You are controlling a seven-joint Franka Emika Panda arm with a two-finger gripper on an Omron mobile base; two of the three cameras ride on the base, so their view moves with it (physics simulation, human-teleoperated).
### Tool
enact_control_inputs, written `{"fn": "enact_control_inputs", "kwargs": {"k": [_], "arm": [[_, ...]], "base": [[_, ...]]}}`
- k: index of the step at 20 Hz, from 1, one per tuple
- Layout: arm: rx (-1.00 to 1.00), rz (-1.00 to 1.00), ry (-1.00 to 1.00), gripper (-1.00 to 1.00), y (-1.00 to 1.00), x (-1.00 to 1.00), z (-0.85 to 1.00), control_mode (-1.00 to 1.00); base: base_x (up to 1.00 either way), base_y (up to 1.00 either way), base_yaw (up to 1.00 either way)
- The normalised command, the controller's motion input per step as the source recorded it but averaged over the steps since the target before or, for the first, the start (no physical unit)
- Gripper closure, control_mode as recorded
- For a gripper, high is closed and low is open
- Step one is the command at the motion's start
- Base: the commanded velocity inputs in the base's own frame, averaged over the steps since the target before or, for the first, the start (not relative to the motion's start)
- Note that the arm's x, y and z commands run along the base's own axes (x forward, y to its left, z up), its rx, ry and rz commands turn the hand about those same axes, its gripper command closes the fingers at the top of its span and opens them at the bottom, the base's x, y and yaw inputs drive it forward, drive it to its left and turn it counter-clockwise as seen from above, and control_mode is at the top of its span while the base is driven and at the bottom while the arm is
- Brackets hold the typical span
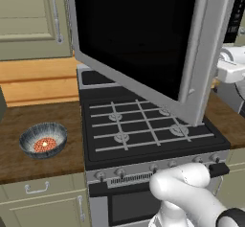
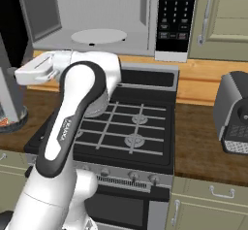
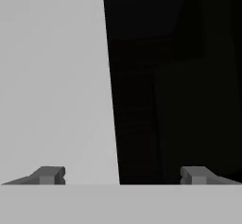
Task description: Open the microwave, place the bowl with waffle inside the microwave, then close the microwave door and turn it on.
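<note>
One bowl (image 1: 43, 139) sits on the wooden counter (image 1: 14, 159) left of the stove (image 1: 143, 130), with the waffle (image 1: 45, 144) lying inside it. Above the stove, the microwave door (image 1: 143, 39) stands swung open, and the microwave (image 2: 111, 15) holds its white turntable (image 2: 99, 36). Close against the door's frame and glass, the claw (image 3: 122, 175) is spread wide, gripping nothing.

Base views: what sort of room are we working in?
A home kitchen, by the look: a gas stove between wooden counters, an open microwave above it, and cream cabinets.
</note>
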Motion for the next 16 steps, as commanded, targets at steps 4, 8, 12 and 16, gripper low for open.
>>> {"fn": "enact_control_inputs", "kwargs": {"k": [4,8,12,16], "arm": [[-0.02,0.00,0.00,-1.00,0.89,-0.56,0.00,-1.00],[-0.03,0.00,0.00,-1.00,0.83,-0.34,0.00,-1.00],[-0.04,0.00,0.00,-1.00,0.75,-0.05,0.00,-1.00],[-0.02,0.00,0.00,-1.00,0.55,0.00,0.00,-1.00]], "base": [[0.00,0.00,0.00],[0.00,0.00,0.00],[0.00,0.00,0.00],[0.00,0.00,0.00]]}}
